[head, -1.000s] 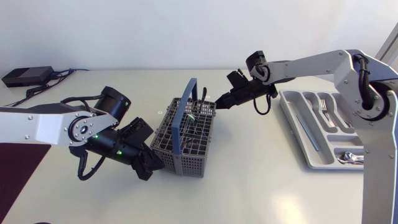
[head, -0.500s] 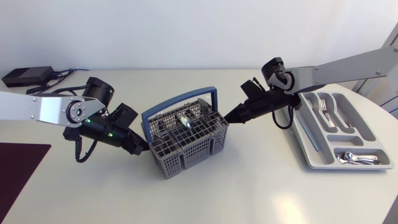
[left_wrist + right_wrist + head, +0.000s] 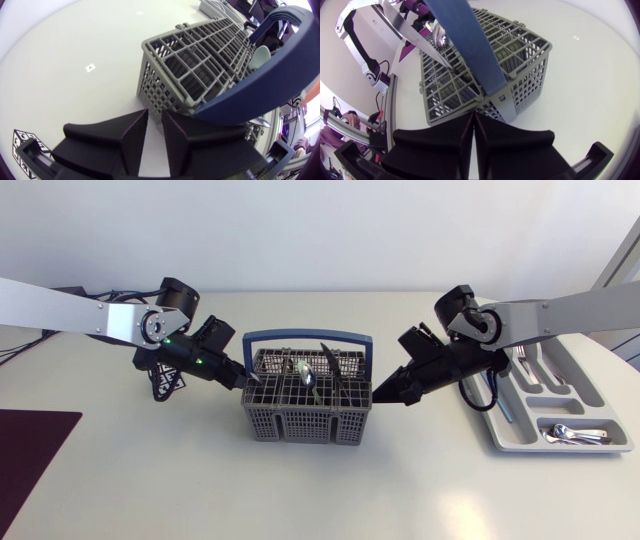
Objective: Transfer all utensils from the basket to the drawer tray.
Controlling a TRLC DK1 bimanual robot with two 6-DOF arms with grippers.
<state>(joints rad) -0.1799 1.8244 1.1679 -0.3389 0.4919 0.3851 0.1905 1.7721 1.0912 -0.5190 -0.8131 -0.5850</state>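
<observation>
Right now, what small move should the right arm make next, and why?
Probably open the right end effector and lift it over the grey plastic grid basket: it is shut on nothing beside the rim, and the shiny metal spoon stands inside.

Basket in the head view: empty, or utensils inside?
Not empty. A spoon and a knife stand in the basket, ends above its rim; the right wrist view shows both too.

small sticker (image 3: pixel 90 66) marked "a", on the white table (image 3: pixel 55 35)
</observation>
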